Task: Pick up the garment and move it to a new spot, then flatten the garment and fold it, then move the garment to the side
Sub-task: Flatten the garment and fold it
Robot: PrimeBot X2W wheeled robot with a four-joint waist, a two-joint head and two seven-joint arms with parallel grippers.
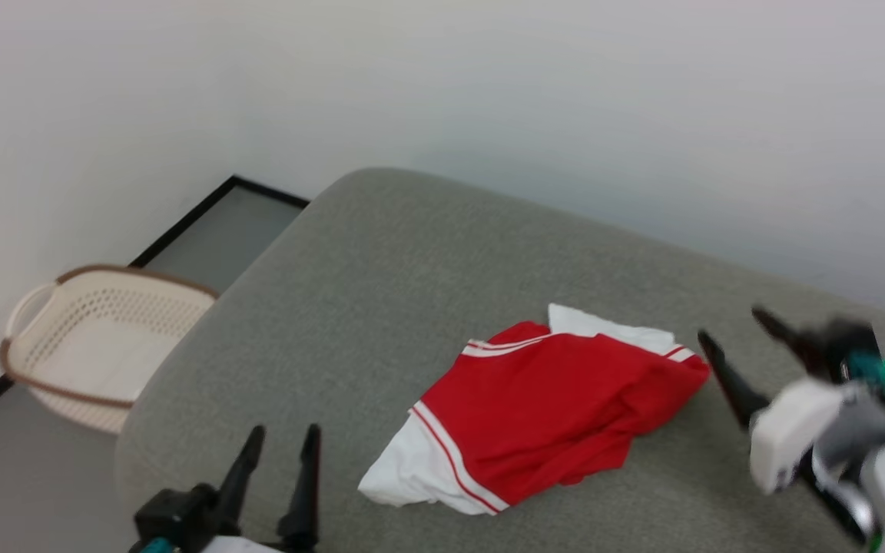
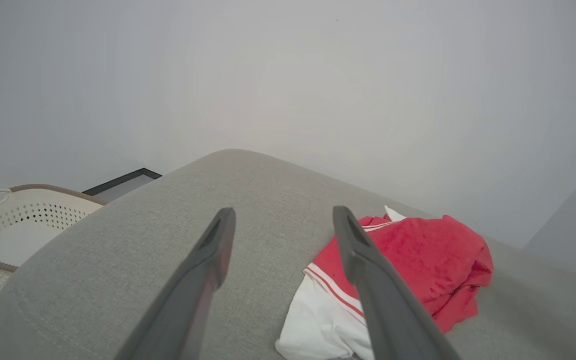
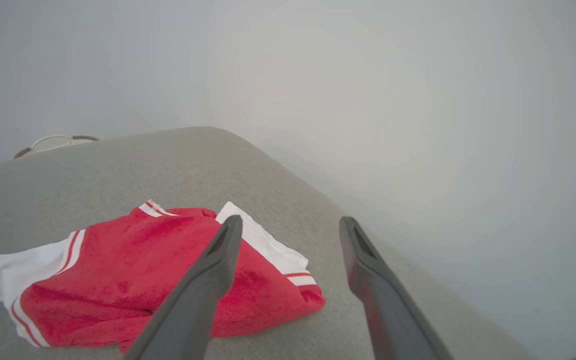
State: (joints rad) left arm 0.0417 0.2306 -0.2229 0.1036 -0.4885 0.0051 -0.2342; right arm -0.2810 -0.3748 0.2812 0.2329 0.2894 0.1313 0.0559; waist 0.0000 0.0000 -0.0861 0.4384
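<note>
Grey upholstered surface (image 1: 412, 253) with a rounded corner spreads across the head view, set against a plain pale wall. Nearest the camera, at the lower left, the left gripper (image 1: 285, 430) hovers over bare upholstery with its two dark fingers spread apart and nothing between them. It sits near the garment (image 1: 550, 415) but clear of it. The garment lies loosely crumpled a little further in, around the middle of the surface. It is bright red, with a white striped end panel trailing toward the front and another white panel poking out at the back. At the right, the right gripper (image 1: 730, 322) has its fingers spread wide and empty, tips just beside the garment's right-hand corner. Whether one tip brushes the cloth cannot be told. Beyond the surface's left edge, a cream perforated laundry basket (image 1: 97, 346) stands on the grey floor by the wall (image 1: 565, 100). The pick-up looks not yet begun, and several things could go wrong. Because the cloth is bunched in overlapping layers, fingers closing on the top fold alone would likely lift one layer and leave the rest dragging, so it lands more tangled. A descent too deep could pinch the soft upholstery along with the fabric. Gripping only the right corner would let the garment swing and twist. Carried too far left, it could slide off the rounded edge toward the basket.
</note>
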